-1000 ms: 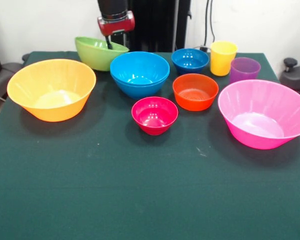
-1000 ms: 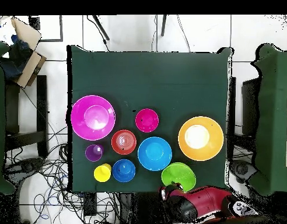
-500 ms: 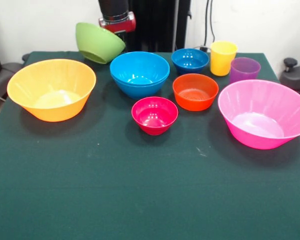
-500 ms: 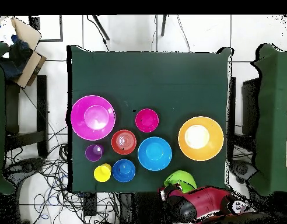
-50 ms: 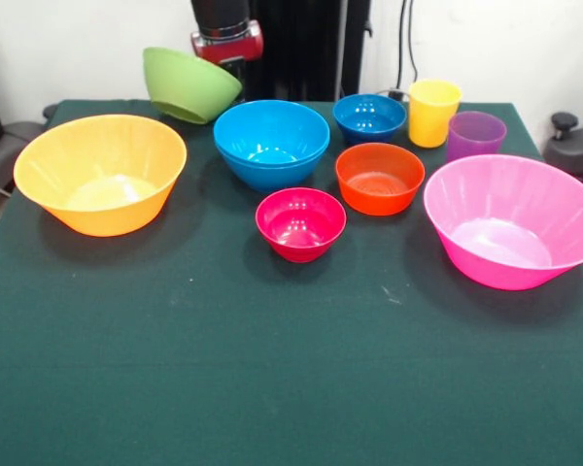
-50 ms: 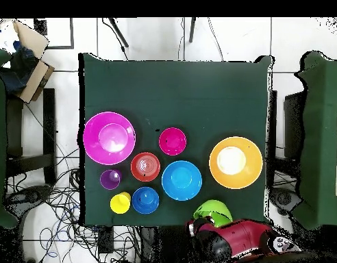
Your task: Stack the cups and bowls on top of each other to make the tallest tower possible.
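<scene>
My gripper (image 5: 224, 70) is shut on the rim of the green bowl (image 5: 187, 85), which hangs tilted above the table's far edge, its mouth turned away. Overhead, the green bowl (image 6: 212, 210) sits partly under the gripper (image 6: 203, 223). Two light blue bowls (image 5: 271, 142) are nested right of it. On the cloth stand the large orange bowl (image 5: 101, 173), large pink bowl (image 5: 513, 219), crimson bowl (image 5: 300, 223), orange-red bowl (image 5: 379, 178) and dark blue bowl (image 5: 369, 117). The yellow cup (image 5: 433, 112) and purple cup (image 5: 475, 135) stand upright at the far right.
The green table cloth (image 5: 272, 369) stretches bare in front of the bowls. Chairs (image 6: 24, 164) flank the table on both sides, and cables (image 6: 61, 205) lie on the floor by the robot's side.
The green bowl went from resting on the table, gripped at its rim, to hanging tilted in the air. Over the last half second it barely moved.
</scene>
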### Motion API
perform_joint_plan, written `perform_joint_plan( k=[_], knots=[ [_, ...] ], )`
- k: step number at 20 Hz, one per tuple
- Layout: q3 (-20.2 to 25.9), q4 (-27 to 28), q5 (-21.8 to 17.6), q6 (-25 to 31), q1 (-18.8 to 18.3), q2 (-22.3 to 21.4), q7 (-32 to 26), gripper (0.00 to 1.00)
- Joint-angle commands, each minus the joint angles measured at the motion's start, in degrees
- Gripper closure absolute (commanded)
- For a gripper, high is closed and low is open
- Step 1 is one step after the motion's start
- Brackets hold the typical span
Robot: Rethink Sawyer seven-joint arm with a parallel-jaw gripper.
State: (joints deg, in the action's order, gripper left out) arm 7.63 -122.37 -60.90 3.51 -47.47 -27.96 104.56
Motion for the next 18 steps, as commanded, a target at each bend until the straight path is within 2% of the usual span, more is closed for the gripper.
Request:
perform_joint_plan(
  k=[1,8,18],
  knots=[
    [5.9,1.8,0.7,2.4,-0.6,-3.1,0.3,1.0],
    [12.1,-4.0,5.9,9.4,-5.1,-11.8,-4.7,1.0],
    [15.7,-6.5,9.3,12.9,-6.0,-16.3,-5.3,1.0]
  ],
)
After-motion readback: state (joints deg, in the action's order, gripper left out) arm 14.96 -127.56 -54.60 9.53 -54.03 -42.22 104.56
